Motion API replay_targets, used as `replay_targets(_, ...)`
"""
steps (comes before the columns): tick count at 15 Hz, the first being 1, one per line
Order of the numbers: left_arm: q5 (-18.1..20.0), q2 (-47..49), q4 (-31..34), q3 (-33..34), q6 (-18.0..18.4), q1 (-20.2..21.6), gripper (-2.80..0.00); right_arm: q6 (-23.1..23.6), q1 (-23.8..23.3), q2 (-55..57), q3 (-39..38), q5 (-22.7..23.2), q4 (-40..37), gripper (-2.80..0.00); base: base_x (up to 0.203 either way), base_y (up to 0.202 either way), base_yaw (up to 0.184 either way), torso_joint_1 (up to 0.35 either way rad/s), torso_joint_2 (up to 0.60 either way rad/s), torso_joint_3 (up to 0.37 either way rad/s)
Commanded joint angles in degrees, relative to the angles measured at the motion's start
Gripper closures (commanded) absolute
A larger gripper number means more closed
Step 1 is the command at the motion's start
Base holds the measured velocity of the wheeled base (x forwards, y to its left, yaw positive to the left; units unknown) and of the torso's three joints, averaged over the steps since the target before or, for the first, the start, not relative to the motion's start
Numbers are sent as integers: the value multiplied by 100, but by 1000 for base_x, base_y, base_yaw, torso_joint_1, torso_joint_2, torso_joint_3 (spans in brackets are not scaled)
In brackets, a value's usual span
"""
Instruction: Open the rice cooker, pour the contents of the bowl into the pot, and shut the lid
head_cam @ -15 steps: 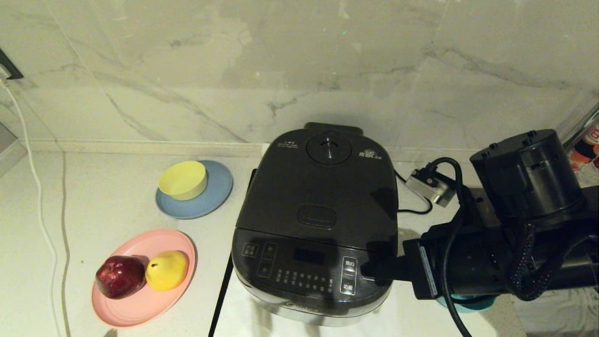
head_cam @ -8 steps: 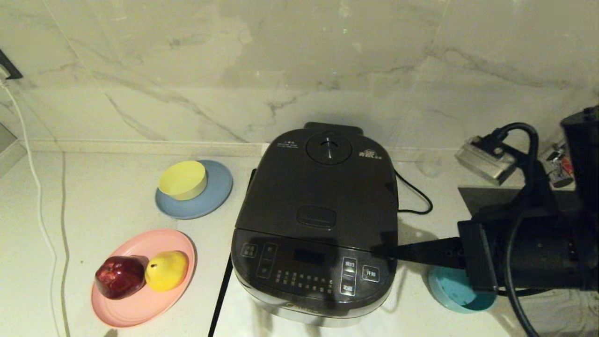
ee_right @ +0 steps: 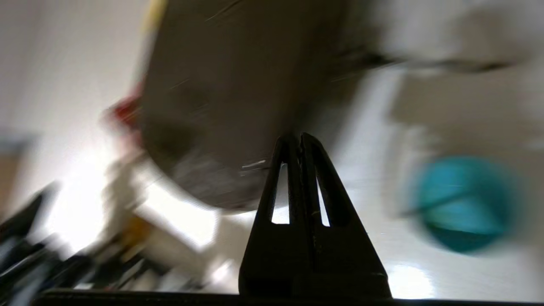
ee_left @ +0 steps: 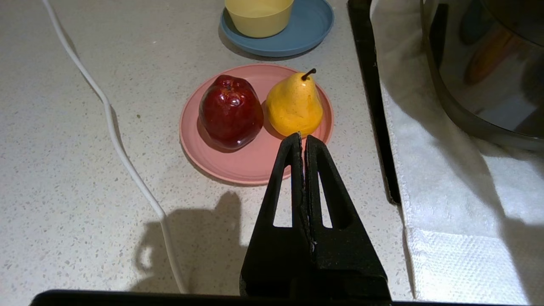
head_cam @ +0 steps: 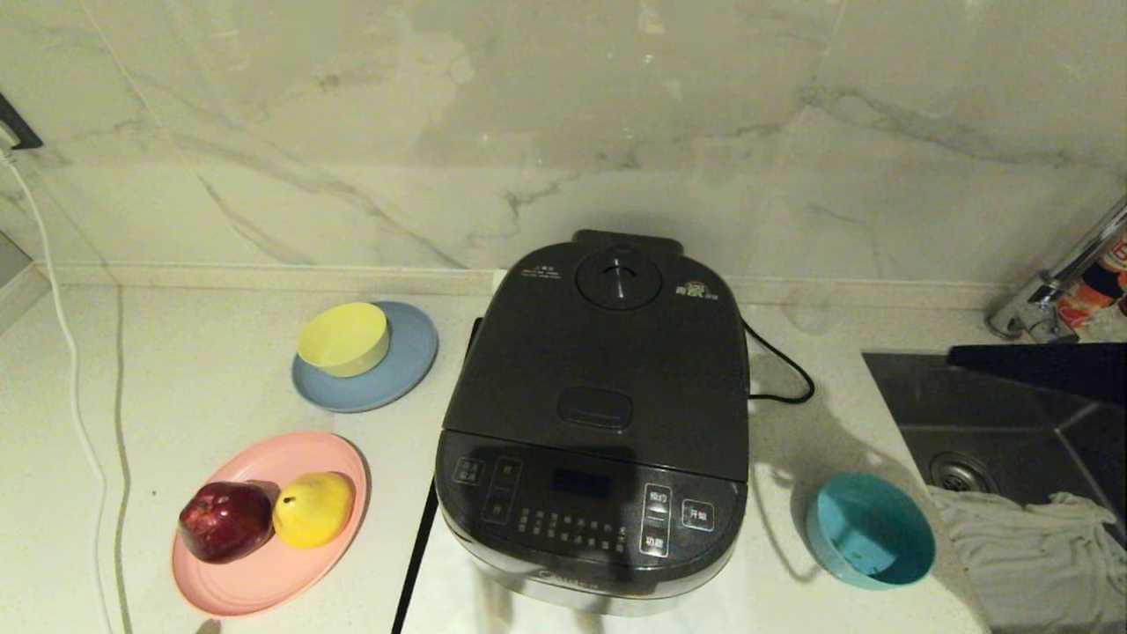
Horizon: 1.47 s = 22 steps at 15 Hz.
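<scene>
Now bowl (ee_right: pixel 465 204) beside shut right gripper (ee_right: pixel 301 138) — apart.

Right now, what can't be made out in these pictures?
- Pot and any contents: hidden under the shut lid of the rice cooker, head view.
- Inside of the teal bowl: smeared by motion blur, right wrist view.
- Right gripper: shut; all but its fingers outside the head view.
- Left gripper: shut over the pink plate; outside the head view.

Rice cooker (head_cam: pixel 592 423) lid (head_cam: pixel 607 370) closed; bowl (head_cam: pixel 870 528) just right.
</scene>
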State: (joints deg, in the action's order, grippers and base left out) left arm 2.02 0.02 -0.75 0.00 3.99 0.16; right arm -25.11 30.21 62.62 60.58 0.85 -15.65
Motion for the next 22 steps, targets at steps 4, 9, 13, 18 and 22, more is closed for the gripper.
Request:
replay_targets(4,0,-11,-4,53,6,2,0,553,-457,-1770,-70,-1802,-1196,0,0,0,0,0,0,0)
replay_targets(9,0,-11,-4,53,2,2,0,1143,-1620,-3023,-439,-3240,-1673,0,0,0,0,0,0,0)
replay_targets(13,0,-11,-4,53,-3,2,0,1667,-2533,-4326,-1311,-3315,-1768,0,0,0,0,0,0,0)
replay_targets(18,0,-11,-4,53,-3,-7,0,2155,-2943,-5788,-2652,-2934,-1918,0,0,0,0,0,0,0)
replay_targets(22,0,-11,-4,53,-3,2,0,1842,-2992,-6270,-3992,-1510,-965,0,0,0,0,0,0,0)
